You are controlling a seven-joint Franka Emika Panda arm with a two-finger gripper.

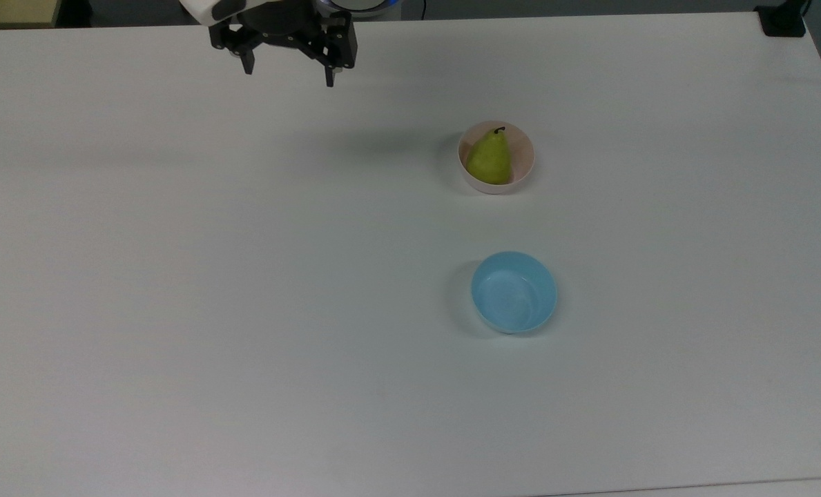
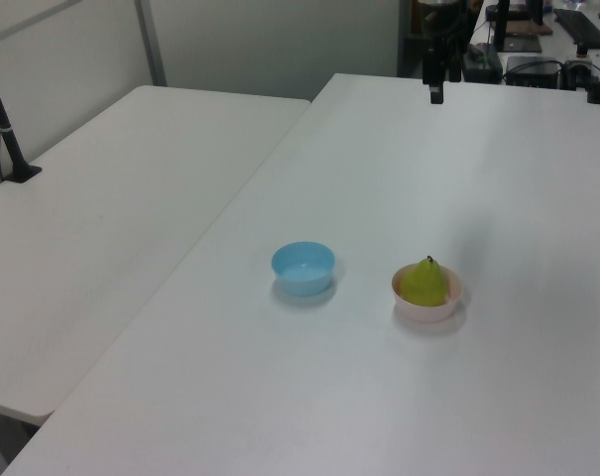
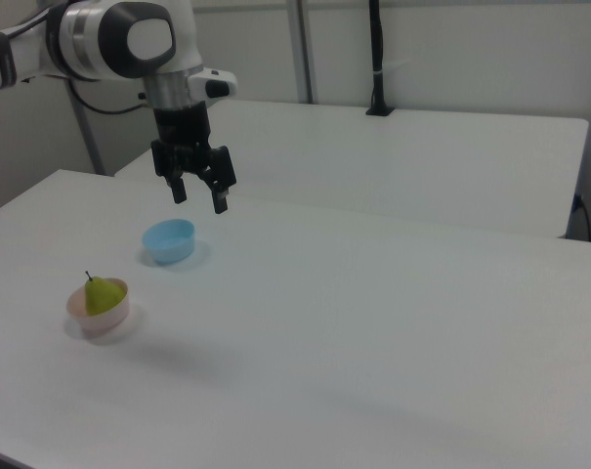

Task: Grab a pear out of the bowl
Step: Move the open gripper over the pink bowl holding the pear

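Yellow-green, the pear (image 1: pixel 490 158) is seen lying in the pale pink bowl (image 1: pixel 472 178) on the white table (image 1: pixel 175 276), near the light blue bowl (image 1: pixel 514 291). The gripper (image 1: pixel 288 69) is held above the table, well apart from both bowls, its fingers spread and empty.

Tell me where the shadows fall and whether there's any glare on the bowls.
Top view: a soft shadow lies on the table to the top view's left of the pink bowl; the blue bowl shows faint pale sheen inside, no harsh glare. Left view: dim shadows under both bowls. Right view: a diffuse shadow spreads right of the pear; the open claw hangs well above the table.
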